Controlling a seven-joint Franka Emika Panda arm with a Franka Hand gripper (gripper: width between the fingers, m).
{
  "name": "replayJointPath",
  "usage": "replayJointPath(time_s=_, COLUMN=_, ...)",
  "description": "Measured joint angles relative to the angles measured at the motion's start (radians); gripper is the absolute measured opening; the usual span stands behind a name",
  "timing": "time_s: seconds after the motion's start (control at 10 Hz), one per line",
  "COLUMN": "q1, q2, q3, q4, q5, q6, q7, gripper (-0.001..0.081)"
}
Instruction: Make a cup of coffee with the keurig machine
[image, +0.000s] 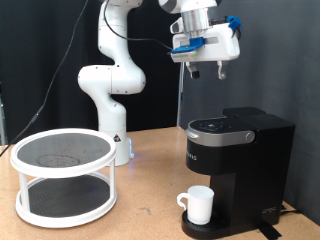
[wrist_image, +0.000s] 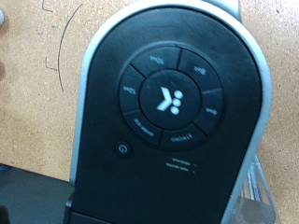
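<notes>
The black keurig machine (image: 240, 160) stands on the wooden table at the exterior view's right, its lid down. The white cup (image: 198, 205) sits on the drip base under the spout, handle towards the exterior view's left. My gripper (image: 207, 72) hangs high above the machine's lid, well apart from it, fingers spread and nothing between them. The wrist view looks straight down on the machine's lid (wrist_image: 168, 103) with its ring of buttons around the K logo. The fingers do not show in that view.
A white two-tier round rack (image: 62, 175) with mesh shelves stands at the exterior view's left. The arm's white base (image: 112, 95) rises behind it. A black curtain hangs at the back. Bare wooden table (wrist_image: 37, 93) lies beside the machine.
</notes>
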Motion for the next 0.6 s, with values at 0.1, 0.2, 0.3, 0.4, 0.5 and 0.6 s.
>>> replayJointPath(time_s=0.1, q1=0.000, q2=0.027, q3=0.001, q4=0.018, q5=-0.003, q6=-0.006, q7=0.001, gripper=0.0734)
replayJointPath(time_s=0.2, q1=0.000, q2=0.049, q3=0.001, q4=0.034, q5=-0.005, q6=-0.027, q7=-0.002, gripper=0.0734)
replayJointPath(time_s=0.3, q1=0.001, q2=0.069, q3=0.001, q4=0.051, q5=-0.011, q6=-0.061, q7=-0.010, gripper=0.0734)
replayJointPath(time_s=0.4, q1=0.001, q2=0.086, q3=0.003, q4=0.066, q5=-0.021, q6=-0.094, q7=-0.013, gripper=0.0734)
replayJointPath(time_s=0.5, q1=0.001, q2=0.103, q3=0.007, q4=0.076, q5=-0.037, q6=-0.118, q7=-0.013, gripper=0.0734)
replayJointPath(time_s=0.6, q1=0.001, q2=0.123, q3=0.012, q4=0.084, q5=-0.052, q6=-0.136, q7=-0.010, gripper=0.0623)
